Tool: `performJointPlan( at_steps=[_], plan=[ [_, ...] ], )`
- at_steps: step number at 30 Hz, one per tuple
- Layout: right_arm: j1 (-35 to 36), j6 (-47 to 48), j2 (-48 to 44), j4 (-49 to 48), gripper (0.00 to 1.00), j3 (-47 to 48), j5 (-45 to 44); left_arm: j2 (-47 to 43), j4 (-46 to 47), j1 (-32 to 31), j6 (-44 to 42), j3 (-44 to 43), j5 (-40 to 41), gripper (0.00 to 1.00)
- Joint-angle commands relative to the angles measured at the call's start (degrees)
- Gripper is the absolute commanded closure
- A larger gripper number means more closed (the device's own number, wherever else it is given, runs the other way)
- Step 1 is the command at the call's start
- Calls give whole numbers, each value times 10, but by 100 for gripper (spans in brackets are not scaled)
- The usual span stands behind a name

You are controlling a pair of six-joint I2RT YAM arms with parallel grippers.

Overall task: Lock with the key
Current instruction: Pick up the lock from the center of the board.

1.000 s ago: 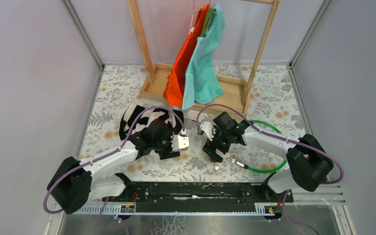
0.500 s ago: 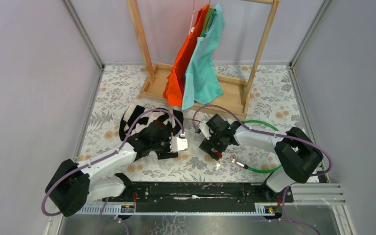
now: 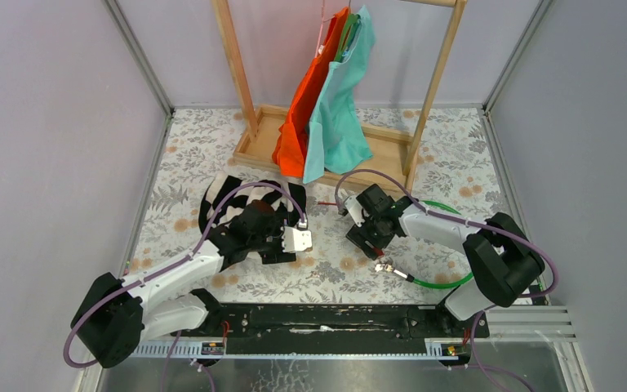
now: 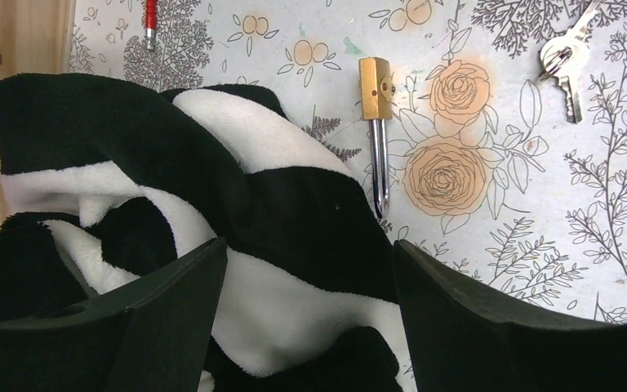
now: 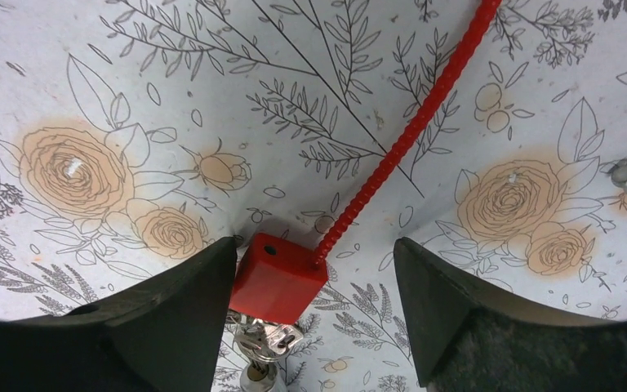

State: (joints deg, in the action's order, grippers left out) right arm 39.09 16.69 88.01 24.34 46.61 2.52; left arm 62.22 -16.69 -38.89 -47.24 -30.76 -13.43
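Nearest, a loose key bunch point(image 4: 567, 65) is lying flat on the floral table point(image 3: 171, 229), apart from every lock. The right gripper point(image 5: 314, 245) is hovering with its jaws spread wide. The red lock body point(image 5: 277, 278) is sitting between them, against one finger, with its red cable point(image 5: 408, 131) trailing away. A second key bunch point(image 5: 261, 343) is showing just beneath it, though I cannot tell whether it is in the keyhole.

To the left, the left gripper point(image 4: 310, 245) is also spread wide and gripping nothing, over the black-and-white plush cloth point(image 4: 237, 143). The brass padlock point(image 4: 375, 86) is lying just right of the cloth. Farthest, the wooden rack point(image 3: 392, 151) is standing.

Locking looks barely begun: no key is being gripped or turned.

Against a second ago, the right gripper has moved farther and rightward, while the left is sitting much as before.
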Motion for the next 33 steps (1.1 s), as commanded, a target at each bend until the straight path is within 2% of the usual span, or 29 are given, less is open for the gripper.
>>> performJointPlan(
  at_steps=[1,8,16,19,22,26,28,29,33],
  plan=[
    [-8,11,-13,36,25,-6,-8,-8,9,3,-8,-2,10,19],
    [-34,30,-20,60,39,-6,-1,-11,21,3,-3,0,12,18],
    [-56,48,-23,68,39,-11,17,-6,18,3,-4,-9,14,18],
    [-57,51,-21,63,44,-16,25,-6,16,3,-3,-13,14,18],
    [-59,56,-19,55,57,-15,27,-7,9,4,0,-21,11,19],
    [-70,69,-36,48,86,4,22,-11,-12,6,8,-39,0,19],
    [-78,88,-57,44,96,14,31,-12,-33,7,19,-58,-12,20],
    [-80,96,-72,39,99,16,33,-13,-45,8,27,-70,-21,21],
    [-93,153,-134,42,100,23,66,-13,-123,8,52,-141,-84,23]
  ],
)
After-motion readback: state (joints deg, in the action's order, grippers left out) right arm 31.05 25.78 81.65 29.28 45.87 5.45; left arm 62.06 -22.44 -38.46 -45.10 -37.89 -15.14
